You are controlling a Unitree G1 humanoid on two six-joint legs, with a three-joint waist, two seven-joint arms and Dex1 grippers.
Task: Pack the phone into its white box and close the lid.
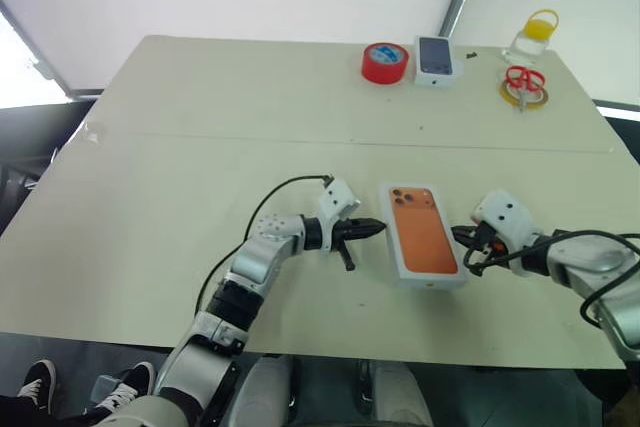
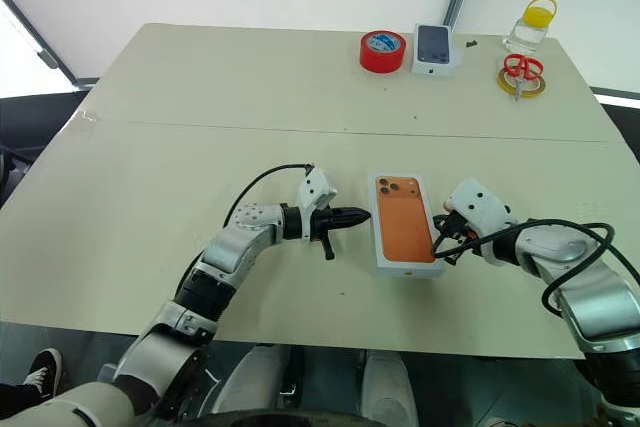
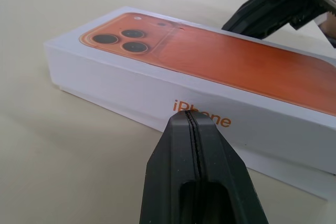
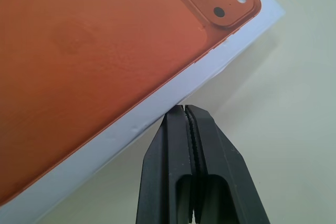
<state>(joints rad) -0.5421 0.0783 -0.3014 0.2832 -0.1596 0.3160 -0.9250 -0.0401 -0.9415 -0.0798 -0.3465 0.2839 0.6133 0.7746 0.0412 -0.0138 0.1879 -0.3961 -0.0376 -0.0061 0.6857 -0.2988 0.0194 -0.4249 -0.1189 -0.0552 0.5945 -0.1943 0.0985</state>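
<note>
The white box [image 1: 431,277] stands closed on the table in front of me, between my two grippers. Its lid [image 1: 421,231] is on, and the lid's top bears an orange picture of a phone's back with three dark lenses. The phone itself is hidden. My left gripper [image 1: 378,228] is shut and points at the box's left long side, with its tips right at it; the left wrist view shows that white side [image 3: 121,90] close ahead. My right gripper [image 1: 458,237] is shut too, with its tips at the box's right edge [image 4: 173,95].
At the table's far side lie a red tape roll [image 1: 385,62], a small white carton with a dark phone picture [image 1: 435,59], red-handled scissors on a yellow ring [image 1: 523,85] and a clear bottle with a yellow cap [image 1: 533,35]. The table's front edge runs a short way from the box, on my side of it.
</note>
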